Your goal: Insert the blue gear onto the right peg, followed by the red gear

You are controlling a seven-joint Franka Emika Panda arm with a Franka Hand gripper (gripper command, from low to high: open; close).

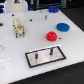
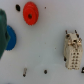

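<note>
step: nothing is being carried yet; the blue gear is first.
next move: reaching over the blue gear and closing on it.
right peg (image 1: 51, 50): standing on the plate (image 1: 59, 56), nearest.
red gear (image 1: 50, 36): lying behind.
blue gear (image 1: 62, 27): lying farthest on the tabletop (image 1: 15, 55).
gripper: one finger in sight, just beside the blue gear; cannot tell its state.
</note>
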